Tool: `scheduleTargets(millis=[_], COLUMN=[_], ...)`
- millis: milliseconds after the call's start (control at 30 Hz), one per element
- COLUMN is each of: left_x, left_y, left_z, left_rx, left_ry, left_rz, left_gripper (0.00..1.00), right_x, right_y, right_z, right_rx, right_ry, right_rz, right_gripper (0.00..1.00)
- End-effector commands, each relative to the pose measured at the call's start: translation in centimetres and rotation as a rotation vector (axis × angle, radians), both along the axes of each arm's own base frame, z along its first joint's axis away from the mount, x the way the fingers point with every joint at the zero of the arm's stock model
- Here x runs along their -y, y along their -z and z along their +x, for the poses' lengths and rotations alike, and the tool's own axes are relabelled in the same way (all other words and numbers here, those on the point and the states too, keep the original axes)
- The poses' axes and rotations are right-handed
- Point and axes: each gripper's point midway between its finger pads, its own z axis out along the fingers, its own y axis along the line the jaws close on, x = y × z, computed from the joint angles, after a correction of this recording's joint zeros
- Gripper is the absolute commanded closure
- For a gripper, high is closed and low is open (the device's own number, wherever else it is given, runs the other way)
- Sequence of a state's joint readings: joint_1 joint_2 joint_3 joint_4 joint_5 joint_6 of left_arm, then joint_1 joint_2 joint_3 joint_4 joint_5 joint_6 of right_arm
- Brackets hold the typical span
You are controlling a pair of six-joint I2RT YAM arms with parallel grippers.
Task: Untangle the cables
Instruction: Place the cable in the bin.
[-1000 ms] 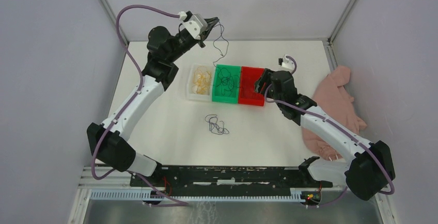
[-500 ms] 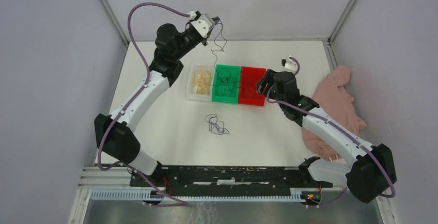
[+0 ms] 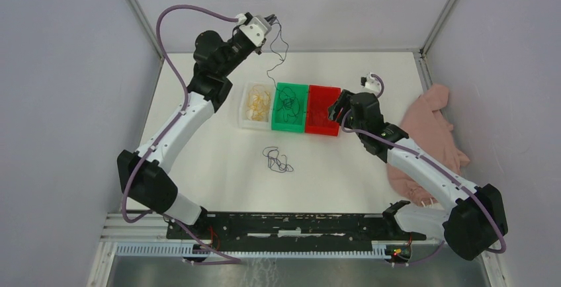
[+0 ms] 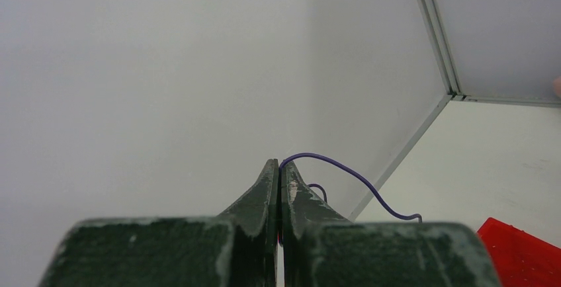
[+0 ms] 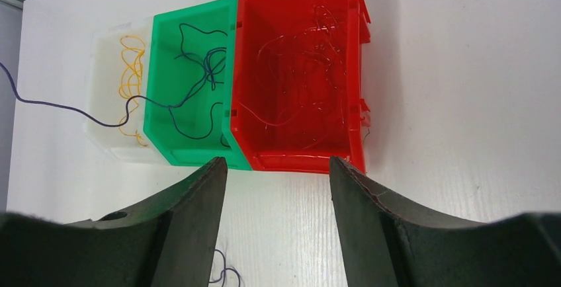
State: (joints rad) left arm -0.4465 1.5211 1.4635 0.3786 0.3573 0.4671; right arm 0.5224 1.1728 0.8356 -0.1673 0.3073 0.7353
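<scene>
My left gripper (image 3: 270,21) is raised high at the back, shut on a dark blue-purple cable (image 4: 357,180). In the left wrist view the jaws (image 4: 280,165) pinch it partway along. The cable hangs down into the green bin (image 3: 274,118), where the rest of it lies in loose loops (image 5: 198,79). A second dark blue-purple bundle (image 3: 276,159) lies on the table in front of the bins. Yellow cables (image 5: 130,69) lie in the white bin (image 3: 243,112). Thin red cables (image 5: 298,69) lie in the red bin (image 3: 322,131). My right gripper (image 3: 334,110) is open and empty, above the table just to the right of the red bin (image 5: 276,161).
The three bins stand side by side mid-table: white, green, red. A pink cloth (image 3: 433,135) lies at the table's right edge beside the right arm. Grey walls close in the back and both sides.
My left gripper has shifted only slightly with the dark cable. The right arm has barely moved.
</scene>
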Motion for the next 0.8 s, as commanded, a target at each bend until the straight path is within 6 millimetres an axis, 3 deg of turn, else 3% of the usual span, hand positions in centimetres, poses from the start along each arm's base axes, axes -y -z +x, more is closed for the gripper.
scheduleTargets(millis=[0, 167, 500, 767], left_x=[-0.6, 0.0, 1.3, 3.7], left_y=[-4.5, -2.8, 4.4, 9.8], left_z=[-2.0, -1.5, 1.1, 2.7], left_rx=[0.13, 0.08, -0.124, -0.266], left_ry=[0.016, 0.035, 0.034, 0.056], left_rz=[-0.042, -0.025, 0.027, 0.059], left_gripper=[0.97, 0.97, 0.97, 0.97], right_x=[0.0, 0.0, 0.6, 1.6], right_y=[-0.8, -0.9, -0.9, -1.2], right_z=[0.2, 0.3, 0.3, 0.3], right_rx=[0.032, 0.035, 0.049, 0.075], right_ry=[0.007, 0.008, 0.028, 0.071], right_rz=[0.025, 0.027, 0.027, 0.05], right_gripper=[0.36, 0.36, 0.36, 0.36])
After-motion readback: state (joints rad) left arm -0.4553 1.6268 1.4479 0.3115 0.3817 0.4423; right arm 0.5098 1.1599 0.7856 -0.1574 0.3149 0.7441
